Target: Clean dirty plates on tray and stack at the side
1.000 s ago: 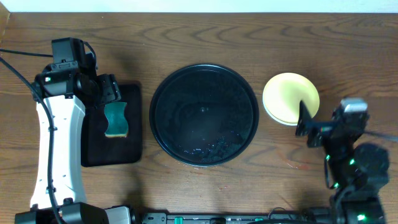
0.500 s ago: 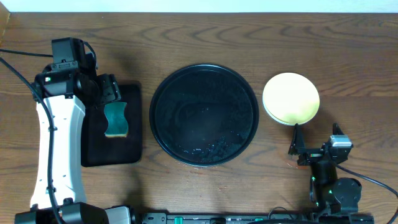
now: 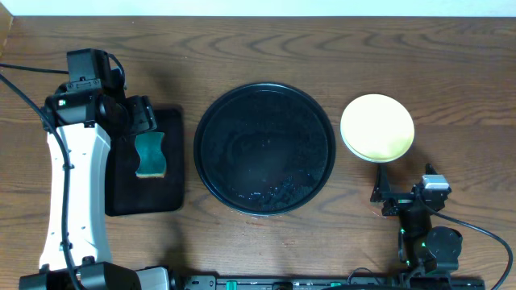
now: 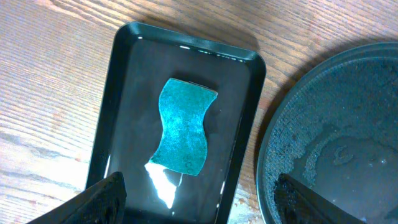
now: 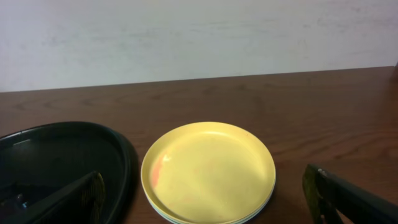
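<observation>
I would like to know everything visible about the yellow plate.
The yellow plate is small, round and pale yellow, seemingly smooth plastic, with a low raised rim. A faint reddish smear marks its inner left side in the right wrist view. It lies flat on another plate, whose lighter rim peeks out beneath. The stack rests on the wooden table, right of the round black tray, a narrow gap apart.

The counter [image 3: 266,40] is grained wood. The round tray [image 3: 198,149] shines, speckled; the rectangular tray [image 4: 124,93] is glossy, the sponge [image 4: 183,127] rough, the yellow plate [image 5: 208,171] smooth plastic.
</observation>
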Motion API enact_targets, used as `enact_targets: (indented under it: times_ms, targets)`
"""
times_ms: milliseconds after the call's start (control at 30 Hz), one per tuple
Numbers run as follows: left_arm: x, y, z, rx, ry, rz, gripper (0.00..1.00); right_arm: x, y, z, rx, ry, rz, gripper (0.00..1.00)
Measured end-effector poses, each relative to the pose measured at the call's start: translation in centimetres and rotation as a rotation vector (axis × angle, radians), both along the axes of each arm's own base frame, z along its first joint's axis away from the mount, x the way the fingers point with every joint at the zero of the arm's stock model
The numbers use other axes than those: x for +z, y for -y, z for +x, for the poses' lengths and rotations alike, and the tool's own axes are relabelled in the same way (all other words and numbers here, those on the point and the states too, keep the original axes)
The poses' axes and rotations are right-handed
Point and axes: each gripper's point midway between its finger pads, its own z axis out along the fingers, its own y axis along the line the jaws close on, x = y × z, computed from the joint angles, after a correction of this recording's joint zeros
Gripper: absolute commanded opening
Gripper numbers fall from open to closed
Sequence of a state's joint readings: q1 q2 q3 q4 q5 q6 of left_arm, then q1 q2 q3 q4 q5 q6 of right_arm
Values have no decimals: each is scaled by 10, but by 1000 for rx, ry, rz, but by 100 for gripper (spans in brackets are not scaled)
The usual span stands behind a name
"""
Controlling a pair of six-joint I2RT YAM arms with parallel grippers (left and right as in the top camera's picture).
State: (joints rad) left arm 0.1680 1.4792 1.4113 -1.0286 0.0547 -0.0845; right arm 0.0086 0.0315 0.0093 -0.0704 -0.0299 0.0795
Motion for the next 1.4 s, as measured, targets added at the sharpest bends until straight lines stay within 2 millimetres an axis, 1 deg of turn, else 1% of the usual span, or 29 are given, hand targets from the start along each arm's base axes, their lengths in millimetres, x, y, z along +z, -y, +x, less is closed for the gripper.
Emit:
enact_targets:
  times_ms: [733,867,933,1033,1133,1200,1267,1400]
  targets:
    - [0,0,0,0,0,1,77,0,0,0,0,0,0,99]
    - [-1,0,-4,2,-15,3,77,0,0,0,0,0,0,99]
    - [2,-1,0,2,8,6,77,0,0,0,0,0,0,99]
    - [16,0,6,-3,114,17,77,0,0,0,0,0,0,99]
    - [40,5,10,-20,286,40,77,0,0,0,0,0,0,99]
    - [56,13,8,-41,408,52,77,0,0,0,0,0,0,99]
    - [67,20,4,-61,526,65,77,0,0,0,0,0,0,99]
    - [63,30,-17,-94,688,87,77,0,1,0,-5,0,0,99]
